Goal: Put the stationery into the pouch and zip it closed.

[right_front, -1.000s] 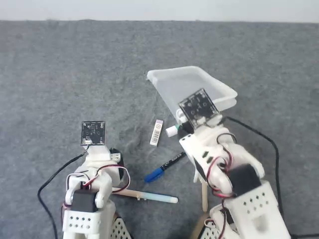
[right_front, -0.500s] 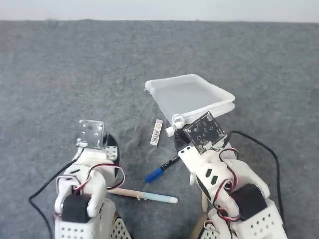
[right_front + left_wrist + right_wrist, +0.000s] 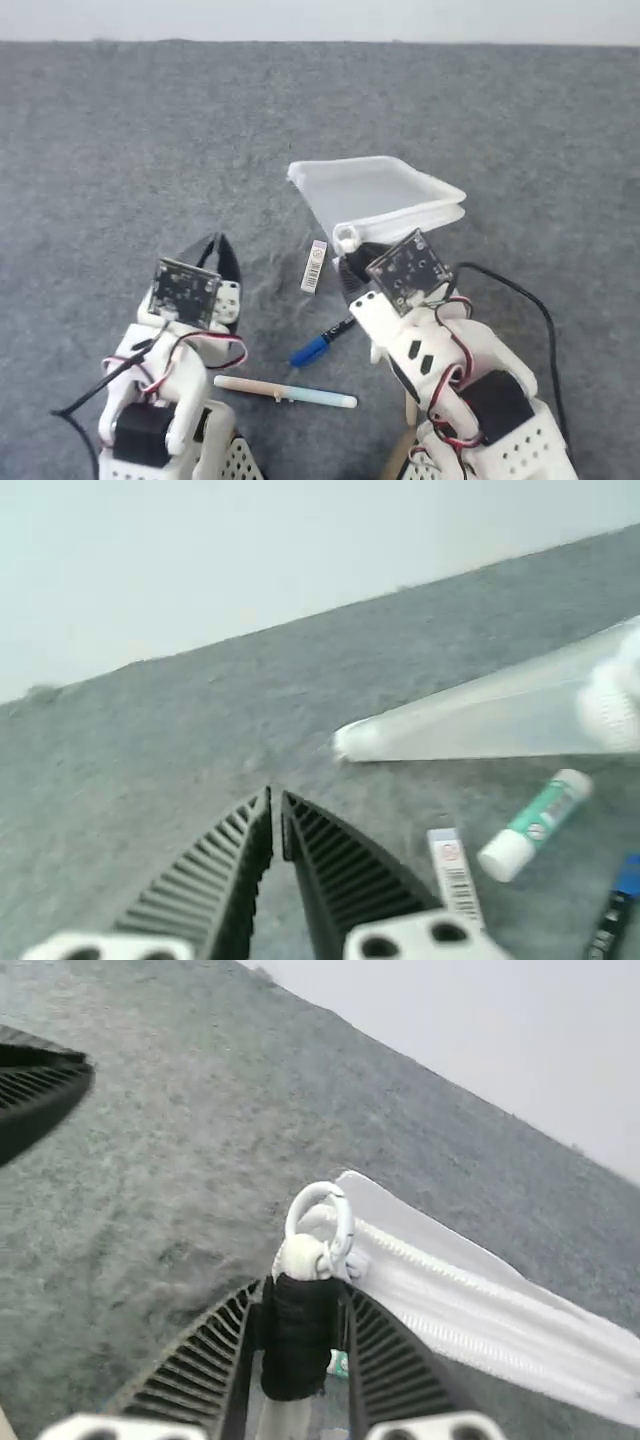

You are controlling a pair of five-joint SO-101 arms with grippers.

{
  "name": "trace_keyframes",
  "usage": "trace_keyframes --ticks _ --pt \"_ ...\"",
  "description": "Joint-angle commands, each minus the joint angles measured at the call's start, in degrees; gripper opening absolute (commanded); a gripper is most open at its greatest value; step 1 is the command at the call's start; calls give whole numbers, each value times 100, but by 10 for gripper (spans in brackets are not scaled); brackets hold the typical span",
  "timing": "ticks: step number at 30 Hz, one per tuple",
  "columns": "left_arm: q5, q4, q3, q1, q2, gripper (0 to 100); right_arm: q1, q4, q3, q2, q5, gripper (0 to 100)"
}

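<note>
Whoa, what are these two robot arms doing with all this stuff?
The right gripper is shut on the zipper pull of the see-through pouch, gripping it at one corner. The left gripper is shut and empty, near the stationery. The blue pen, the glue stick and the other pieces lie on the grey table, outside the pouch.

Grey, felt-like desk (image 3: 120,150) seen from above. Right of frame centre rests a translucent white pouch (image 3: 370,190). Below and left of it lie a small white barcoded bar (image 3: 315,266), a blue-capped pen (image 3: 322,343) and, lowest, a pale pen (image 3: 285,392) with a light-blue end. A green-and-white glue stick (image 3: 535,823) lies just beside the bar.
</note>
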Motion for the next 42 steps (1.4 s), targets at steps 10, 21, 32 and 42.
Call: trace_keyframes --ticks 10,21,32,42 --pt "1618 105 -752 598 -70 251 -514 -338 -123 -136 -26 6" --pt "1996 220 -760 1134 -53 298 -505 -295 -97 -136 -26 6" --pt "1996 -185 -286 1125 -53 296 -514 -286 -97 -145 -35 6" --pt "2013 -316 -127 1125 -53 296 -681 -207 -123 -198 -26 6"
